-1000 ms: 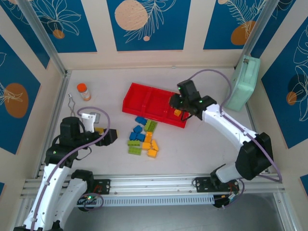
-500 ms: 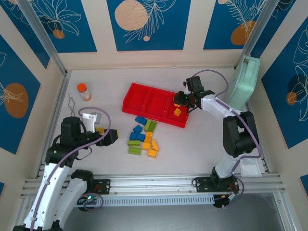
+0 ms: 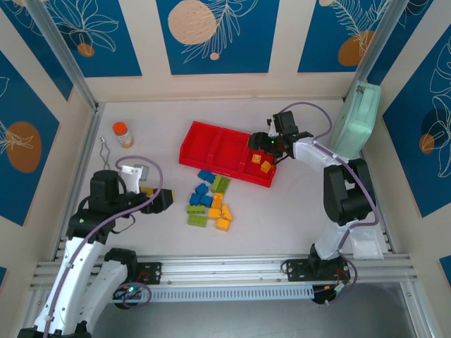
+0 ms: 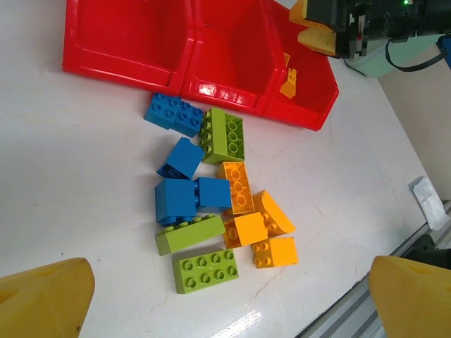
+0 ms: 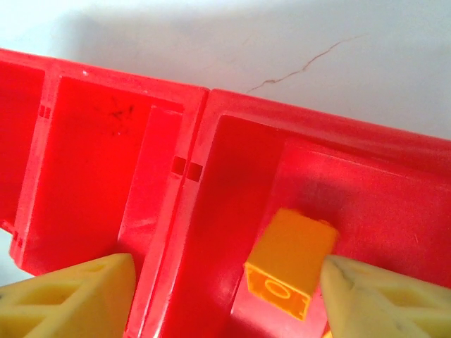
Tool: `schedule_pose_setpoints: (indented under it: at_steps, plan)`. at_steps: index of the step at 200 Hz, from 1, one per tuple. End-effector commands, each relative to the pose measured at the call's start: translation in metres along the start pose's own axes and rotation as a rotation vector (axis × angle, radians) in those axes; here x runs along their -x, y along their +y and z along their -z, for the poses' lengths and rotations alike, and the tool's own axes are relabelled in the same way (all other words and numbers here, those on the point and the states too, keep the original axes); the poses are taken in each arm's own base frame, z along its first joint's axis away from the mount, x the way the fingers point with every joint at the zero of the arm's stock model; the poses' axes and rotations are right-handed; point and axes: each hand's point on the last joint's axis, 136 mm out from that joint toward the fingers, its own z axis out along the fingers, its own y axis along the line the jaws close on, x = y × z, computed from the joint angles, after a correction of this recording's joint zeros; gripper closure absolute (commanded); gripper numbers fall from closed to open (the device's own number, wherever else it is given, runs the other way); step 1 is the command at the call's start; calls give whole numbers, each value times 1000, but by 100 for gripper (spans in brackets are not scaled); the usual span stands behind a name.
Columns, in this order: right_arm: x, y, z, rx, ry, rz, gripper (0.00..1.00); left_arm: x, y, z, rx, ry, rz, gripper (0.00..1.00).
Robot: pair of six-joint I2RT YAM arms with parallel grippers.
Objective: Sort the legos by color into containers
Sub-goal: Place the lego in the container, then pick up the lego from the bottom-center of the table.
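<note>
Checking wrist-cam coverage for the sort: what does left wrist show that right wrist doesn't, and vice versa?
Left wrist adds: the loose pile of blue, green and orange bricks on the table before the red tray, three compartments in frame. Right wrist adds: the divider wall close up, the right gripper open around an orange brick in the end compartment, a crack in the table. Shared: the red tray and orange in that end compartment.

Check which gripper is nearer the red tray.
Right. The right gripper hangs over the red tray's right-end compartment; the left gripper sits well off it, left of the loose legos.
</note>
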Motion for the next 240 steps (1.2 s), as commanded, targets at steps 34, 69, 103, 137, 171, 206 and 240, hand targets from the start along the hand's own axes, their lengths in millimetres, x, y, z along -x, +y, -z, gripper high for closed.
schedule_pose_setpoints:
  at_steps: [34,69,103,137,171,206,240]
  plan:
    - [-11,51,60,32,-19,62,17,-1,-6,-1,-31,2,-29,1]
    - [-50,70,82,44,38,84,10,-1,-5,-1,-26,2,-27,1]
    - [-102,87,83,71,143,162,9,-1,-4,-1,-20,3,-25,1]
    - [-150,96,73,84,337,254,19,-1,-4,-1,-20,2,-24,1]
    - [-191,96,60,50,450,315,23,0,-4,0,-17,-2,-27,1]
    - [-233,88,39,-30,594,394,35,0,-4,0,-15,-1,-25,1]
    - [-256,89,25,-58,649,429,38,0,-3,0,-13,-2,-24,1]
